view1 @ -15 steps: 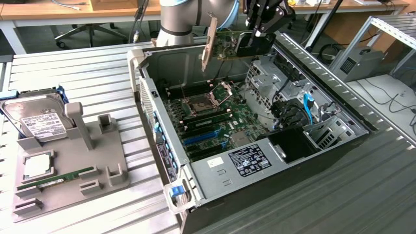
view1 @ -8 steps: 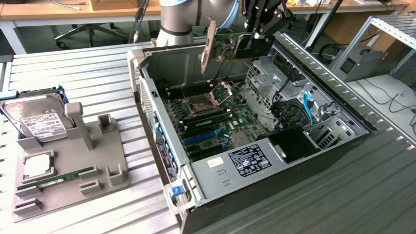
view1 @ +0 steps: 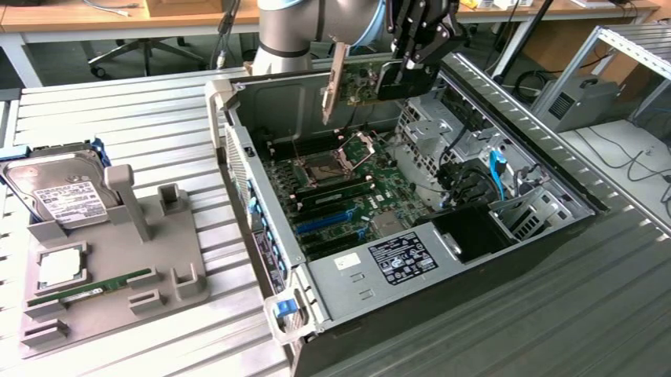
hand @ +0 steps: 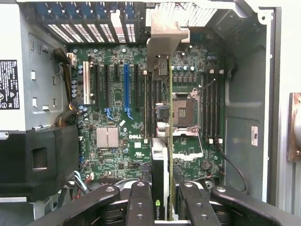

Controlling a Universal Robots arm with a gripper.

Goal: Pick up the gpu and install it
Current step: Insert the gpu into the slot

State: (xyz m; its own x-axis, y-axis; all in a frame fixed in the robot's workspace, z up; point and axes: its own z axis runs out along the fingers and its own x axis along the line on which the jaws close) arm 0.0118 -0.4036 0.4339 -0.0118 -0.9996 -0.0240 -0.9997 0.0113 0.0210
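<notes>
The pincer [view1: 411,69] is clamped on the graphics card [view1: 362,85], which hangs on edge between its two fingers [hand: 140,203]. The grip is at the end away from the card's silver bracket [view1: 335,75]. Card and pincer sit above the open computer case [view1: 232,149], over the motherboard [view1: 346,196] near its processor socket [view1: 320,166], with the card not touching the motherboard.
</notes>
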